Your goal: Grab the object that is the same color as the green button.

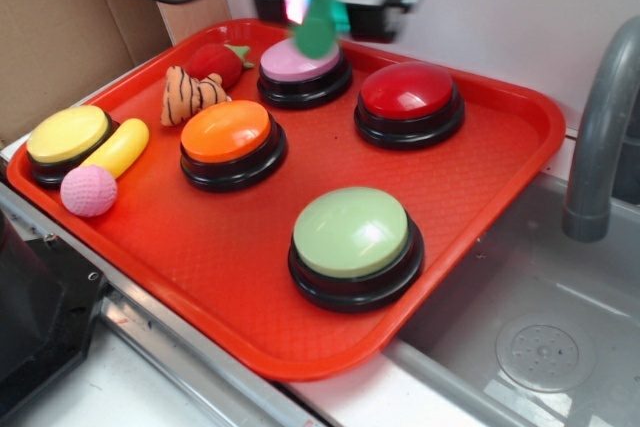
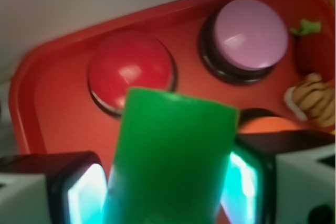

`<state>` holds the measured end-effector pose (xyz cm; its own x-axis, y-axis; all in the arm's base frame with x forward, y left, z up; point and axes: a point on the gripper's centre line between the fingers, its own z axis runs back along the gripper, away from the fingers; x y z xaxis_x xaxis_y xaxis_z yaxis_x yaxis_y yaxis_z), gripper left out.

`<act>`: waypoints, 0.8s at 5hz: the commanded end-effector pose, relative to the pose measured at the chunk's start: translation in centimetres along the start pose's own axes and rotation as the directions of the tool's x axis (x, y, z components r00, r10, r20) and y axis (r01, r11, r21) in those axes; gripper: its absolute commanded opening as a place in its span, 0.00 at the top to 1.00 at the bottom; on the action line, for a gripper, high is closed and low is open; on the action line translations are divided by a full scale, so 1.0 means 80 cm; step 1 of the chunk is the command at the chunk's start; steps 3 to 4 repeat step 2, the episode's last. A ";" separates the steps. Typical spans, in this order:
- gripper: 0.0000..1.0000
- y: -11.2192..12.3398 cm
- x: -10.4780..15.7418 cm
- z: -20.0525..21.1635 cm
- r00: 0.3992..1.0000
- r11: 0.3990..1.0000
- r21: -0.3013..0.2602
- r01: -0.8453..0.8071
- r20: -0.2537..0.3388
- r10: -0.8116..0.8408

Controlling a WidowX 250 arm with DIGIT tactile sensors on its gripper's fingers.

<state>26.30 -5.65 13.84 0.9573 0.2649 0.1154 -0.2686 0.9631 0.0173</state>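
Green fills my wrist view: the cylinder (image 2: 170, 161) sits clamped between my 2 fingers (image 2: 86, 195), which glow on either side of it, so my gripper (image 1: 318, 22) is closed on it and holds it in the air above the middle of the red tray (image 1: 230, 277).

From left to right in the exterior view, the yellow button (image 1: 68, 137), the pink ball and the banana lie at the tray's left end. Next come the striped toy (image 1: 190, 95), the strawberry (image 1: 218, 62) and the orange button (image 1: 228, 135). The pink button (image 1: 300, 65) sits beyond my load, the green button (image 1: 352, 235) is at the near edge, and the red button (image 1: 408, 92) is on the right.

I judge the grab is essentially made. To do it well, I keep my squeeze steady, since the block looks smooth and could slide. It stands tilted in the exterior view, so I avoid quick swings. I stay high enough to clear the pink and red domes below me.
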 end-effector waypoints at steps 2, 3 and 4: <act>1.00 0.076 -0.009 0.032 0.996 1.000 0.022 -0.014 0.084 0.012; 1.00 0.076 -0.009 0.032 0.996 1.000 0.022 -0.014 0.084 0.012; 1.00 0.076 -0.009 0.032 0.996 1.000 0.022 -0.014 0.084 0.012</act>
